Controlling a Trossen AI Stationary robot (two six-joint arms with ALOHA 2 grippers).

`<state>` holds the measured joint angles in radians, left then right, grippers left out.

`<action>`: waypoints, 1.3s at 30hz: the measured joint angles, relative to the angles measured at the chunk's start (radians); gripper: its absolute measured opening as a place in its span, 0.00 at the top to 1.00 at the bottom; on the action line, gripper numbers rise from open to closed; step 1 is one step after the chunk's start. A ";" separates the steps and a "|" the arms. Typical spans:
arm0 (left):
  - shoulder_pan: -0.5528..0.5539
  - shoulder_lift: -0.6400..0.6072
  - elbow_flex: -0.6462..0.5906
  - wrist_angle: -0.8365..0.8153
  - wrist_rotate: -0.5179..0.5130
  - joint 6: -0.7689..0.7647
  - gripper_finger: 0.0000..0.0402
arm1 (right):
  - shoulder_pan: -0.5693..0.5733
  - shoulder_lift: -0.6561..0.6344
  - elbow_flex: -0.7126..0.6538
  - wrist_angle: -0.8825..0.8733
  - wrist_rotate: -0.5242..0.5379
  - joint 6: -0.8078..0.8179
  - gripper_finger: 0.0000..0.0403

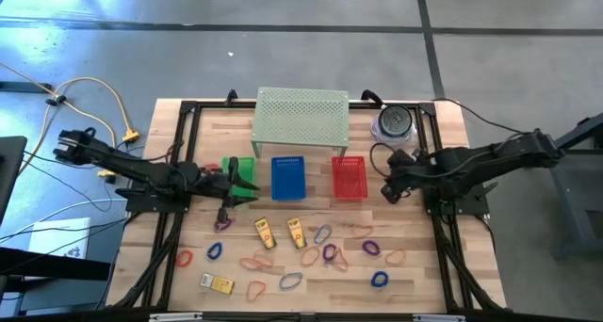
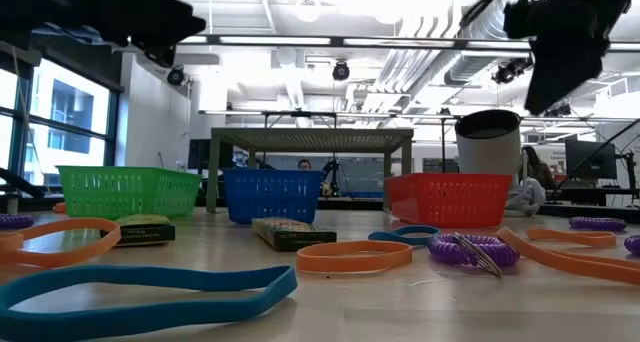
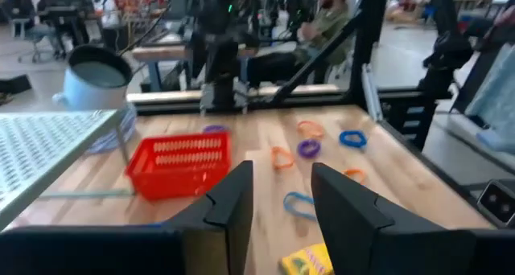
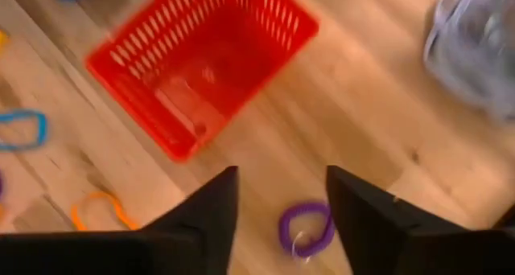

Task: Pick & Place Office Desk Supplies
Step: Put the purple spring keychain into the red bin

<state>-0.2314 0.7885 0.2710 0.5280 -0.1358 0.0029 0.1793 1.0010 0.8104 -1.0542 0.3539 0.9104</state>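
Rubber-band loops (image 1: 323,233) in red, blue, purple and orange lie flat on the near half of the wooden table, with three yellow packets (image 1: 265,233) among them. My left gripper (image 1: 236,187) is open and empty beside the green basket (image 1: 244,169). In the left wrist view it (image 3: 282,215) looks across the table at the red basket (image 3: 181,164) and a yellow packet (image 3: 306,261). My right gripper (image 1: 387,192) is open and empty, just right of the red basket (image 1: 349,178). In the right wrist view it (image 4: 282,219) hangs above a purple loop (image 4: 306,227).
Green, blue (image 1: 288,177) and red baskets stand in a row mid-table. Behind them is the pale green perforated shelf (image 1: 301,115), with the round grey-and-clear object (image 1: 394,124) at the far right. A black frame (image 1: 444,256) runs along the table sides. People sit in the room beyond.
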 joint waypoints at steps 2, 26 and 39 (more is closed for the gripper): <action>-0.005 0.040 0.000 0.060 0.000 0.000 0.69 | -0.004 0.044 0.000 0.000 -0.027 0.003 0.46; -0.008 0.155 0.002 0.245 0.010 -0.183 0.68 | -0.049 0.360 -0.131 0.101 -0.201 0.113 0.40; -0.008 0.156 0.002 0.243 0.009 -0.192 0.68 | -0.097 0.503 -0.148 0.195 -0.279 -0.041 0.40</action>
<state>-0.2390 0.9443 0.2726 0.7713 -0.1265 -0.1889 0.0828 1.5038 0.6621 -0.8592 0.0752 0.8698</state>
